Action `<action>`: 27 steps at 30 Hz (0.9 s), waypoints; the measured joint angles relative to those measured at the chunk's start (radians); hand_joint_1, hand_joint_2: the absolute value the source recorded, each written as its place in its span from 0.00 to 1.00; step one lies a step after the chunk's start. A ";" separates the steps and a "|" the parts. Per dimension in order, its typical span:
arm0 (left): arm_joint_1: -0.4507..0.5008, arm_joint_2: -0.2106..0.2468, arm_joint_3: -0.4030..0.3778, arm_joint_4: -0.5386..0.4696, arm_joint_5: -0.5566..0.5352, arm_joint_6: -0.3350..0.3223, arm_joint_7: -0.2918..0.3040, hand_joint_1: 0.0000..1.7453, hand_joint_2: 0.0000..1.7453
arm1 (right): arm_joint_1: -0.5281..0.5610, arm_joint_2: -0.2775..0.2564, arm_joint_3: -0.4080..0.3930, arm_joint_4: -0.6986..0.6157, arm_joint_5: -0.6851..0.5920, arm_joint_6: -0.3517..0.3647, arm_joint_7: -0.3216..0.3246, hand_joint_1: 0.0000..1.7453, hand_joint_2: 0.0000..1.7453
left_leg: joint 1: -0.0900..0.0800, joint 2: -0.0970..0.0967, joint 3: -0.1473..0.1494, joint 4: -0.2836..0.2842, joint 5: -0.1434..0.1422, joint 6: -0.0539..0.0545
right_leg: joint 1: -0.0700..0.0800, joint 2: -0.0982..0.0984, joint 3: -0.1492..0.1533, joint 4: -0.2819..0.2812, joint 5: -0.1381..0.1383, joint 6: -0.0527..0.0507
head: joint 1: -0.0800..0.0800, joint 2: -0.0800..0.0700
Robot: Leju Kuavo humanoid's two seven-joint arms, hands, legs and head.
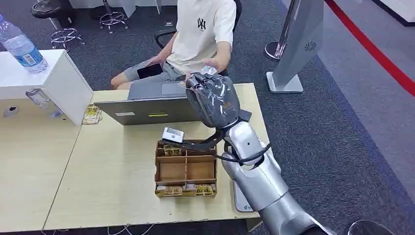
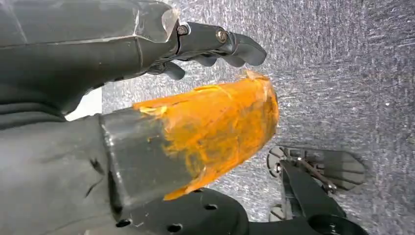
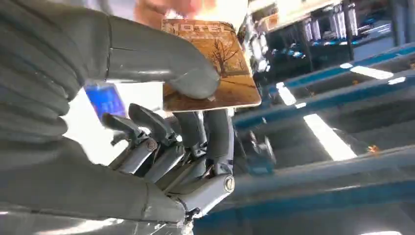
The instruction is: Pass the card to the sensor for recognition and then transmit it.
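the card [image 3: 215,63] pinched in the right hand [image 3: 147,122] reads "hotel" along its top edge; the seated person's shirt [image 1: 203,24] carries an "ny" logo.

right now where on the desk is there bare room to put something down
Free: the bare desk left of the wooden organizer, bordered by the laptop behind and the white box. Crowded: around the organizer and card sensor, under the right hand holding the card.

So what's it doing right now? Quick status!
Right hand raised toward the seated person, pinching the card. Person's hand waiting just beyond. Left hand hanging, holding nothing. Nothing blocking the handover.
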 joint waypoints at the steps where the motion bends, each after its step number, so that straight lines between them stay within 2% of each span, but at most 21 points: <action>1: 0.000 0.001 0.000 0.000 -0.007 0.000 0.000 0.00 0.00 | -0.021 0.003 0.000 0.020 0.039 0.000 0.020 1.00 1.00 | 0.000 0.000 0.000 0.000 0.000 0.000 | 0.000 0.000 0.000 0.000 0.000 0.000 | 0.000 0.000; 5: -0.001 0.002 0.000 0.000 -0.020 -0.001 0.002 0.00 0.00 | -0.080 0.006 0.011 0.083 0.098 -0.001 0.097 1.00 1.00 | 0.000 0.000 0.000 0.000 0.000 0.000 | 0.000 0.000 0.000 0.000 0.000 0.000 | 0.000 0.000; 6: -0.001 0.002 0.000 0.000 -0.021 -0.001 0.002 0.00 0.00 | -0.090 0.005 0.020 0.094 0.098 -0.001 0.125 0.60 1.00 | 0.000 0.000 0.000 0.000 0.000 0.000 | 0.000 0.000 0.000 0.000 0.000 0.000 | 0.000 0.000; 7: -0.001 0.002 0.000 0.000 -0.022 -0.002 0.002 0.00 0.00 | -0.097 0.004 0.029 0.101 0.098 -0.002 0.145 0.60 1.00 | 0.000 0.000 0.000 0.000 0.000 0.000 | 0.000 0.000 0.000 0.000 0.000 0.000 | 0.000 0.000; 8: -0.001 0.002 0.000 0.000 -0.023 -0.002 0.003 0.00 0.00 | -0.105 0.001 0.041 0.111 0.098 -0.001 0.170 0.00 1.00 | 0.000 0.000 0.000 0.000 0.000 0.000 | 0.000 0.000 0.000 0.000 0.000 0.000 | 0.000 0.000; 9: -0.001 0.002 0.000 0.000 -0.023 -0.002 0.003 0.00 0.00 | -0.113 -0.003 0.054 0.120 0.098 -0.002 0.194 0.00 0.00 | 0.000 0.000 0.000 0.000 0.000 0.000 | 0.000 0.000 0.000 0.000 0.000 0.000 | 0.000 0.000; 12: -0.001 0.002 0.000 0.000 -0.024 -0.006 0.003 0.00 0.00 | -0.128 -0.014 0.086 0.142 0.098 -0.002 0.228 0.00 0.00 | 0.000 0.000 0.000 0.000 0.000 0.000 | 0.000 0.000 0.000 0.000 0.000 0.000 | 0.000 0.000; 20: -0.002 0.004 0.000 0.000 -0.028 -0.010 0.008 0.00 0.00 | -0.115 -0.027 0.092 0.145 0.097 -0.002 0.223 0.00 0.00 | 0.000 0.000 0.000 0.000 0.000 0.000 | 0.000 0.000 -0.001 0.000 0.000 0.000 | 0.000 0.000; 23: -0.001 0.005 0.000 0.000 -0.028 -0.010 0.006 0.00 0.00 | -0.082 -0.028 0.084 0.105 0.057 -0.002 0.148 0.00 0.00 | 0.000 0.000 0.000 0.000 0.000 0.000 | 0.000 0.000 -0.001 0.000 0.000 0.000 | 0.000 0.000; 25: -0.002 0.005 0.000 0.000 -0.028 -0.009 0.004 0.00 0.00 | -0.040 -0.020 0.059 0.065 -0.019 -0.002 0.062 0.00 0.00 | 0.000 -0.001 0.000 0.000 0.000 0.000 | 0.000 0.000 -0.001 0.000 0.000 0.000 | 0.001 0.000; 27: 0.000 0.004 0.000 0.000 -0.022 -0.005 0.002 0.00 0.00 | 0.026 0.009 0.003 0.013 -0.245 0.005 -0.088 0.00 0.00 | 0.000 -0.001 -0.001 0.000 0.000 0.000 | 0.000 0.000 -0.001 0.000 0.000 0.000 | 0.000 0.000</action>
